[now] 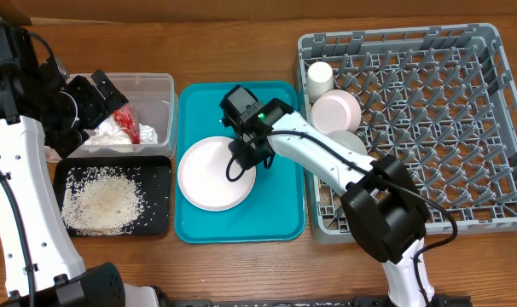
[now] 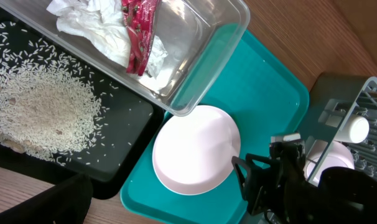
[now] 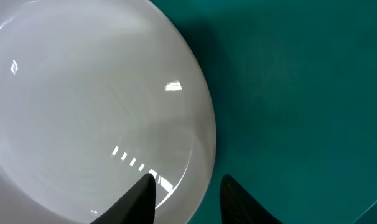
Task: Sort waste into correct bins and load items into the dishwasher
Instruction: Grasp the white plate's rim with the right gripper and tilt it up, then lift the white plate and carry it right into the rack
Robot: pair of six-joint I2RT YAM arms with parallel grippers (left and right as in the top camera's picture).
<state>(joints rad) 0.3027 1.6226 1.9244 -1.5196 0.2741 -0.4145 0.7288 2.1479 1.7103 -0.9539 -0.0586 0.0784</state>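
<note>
Far left: rice grains (image 1: pixel 101 203) lay heaped in black tray (image 1: pixel 156 170); behind it, clear tub (image 1: pixel 160 85) held napkin (image 1: pixel 113 130) and red wrapper (image 1: pixel 129 122); left gripper (image 1: pixel 105 89) hung over tub, jaw state could not be told; centre: pink plate (image 1: pixel 209 177) lay flat on teal tray (image 1: pixel 280 200); right gripper (image 3: pixel 185 202) released, straddling plate's rim, one finger over plate, other over tray; right: dish rack (image 1: pixel 497 102) held cup (image 1: pixel 320 78) in far-left corner; two bowls (image 1: pixel 337 111) beside it, one partly hidden by arm

tray (image 1: pixel 282 196): R side bare beside plate (image 1: pixel 209 175)
rack (image 1: pixel 463 111): cup (image 1: pixel 319 77), bowls (image 1: pixel 336 111) fill L col; rest free
</note>
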